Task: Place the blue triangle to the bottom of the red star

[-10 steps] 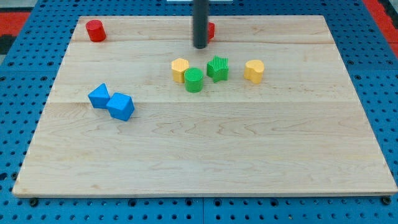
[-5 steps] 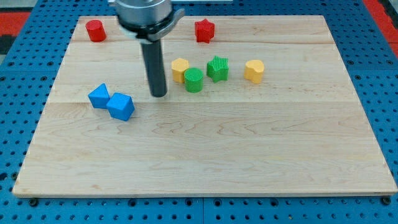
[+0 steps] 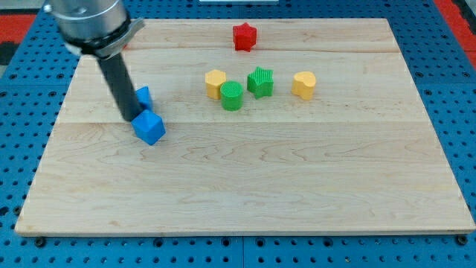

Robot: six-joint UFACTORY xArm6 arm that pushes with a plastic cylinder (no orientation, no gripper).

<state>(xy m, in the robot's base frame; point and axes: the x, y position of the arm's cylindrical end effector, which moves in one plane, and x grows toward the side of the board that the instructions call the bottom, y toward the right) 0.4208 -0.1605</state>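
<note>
The red star [image 3: 244, 36] sits near the board's top edge, right of centre. A small blue block, the blue triangle [image 3: 144, 95], lies at the view's left and is partly hidden behind my rod. A blue cube [image 3: 149, 127] lies just below it. My tip [image 3: 129, 117] is on the board between the two, touching the triangle's left side and the cube's upper left corner. The triangle is far to the left of and below the red star.
A yellow block [image 3: 215, 83], a green cylinder [image 3: 232, 95], a green star [image 3: 260, 81] and another yellow block [image 3: 303, 84] form a row across the middle, below the red star. The arm's body covers the top left corner of the wooden board [image 3: 245, 193].
My rod swept from near the red star down and left to the blue blocks. The blue triangle has shifted up and right; the blue cube nudged slightly right. The arm now hides the red cylinder.
</note>
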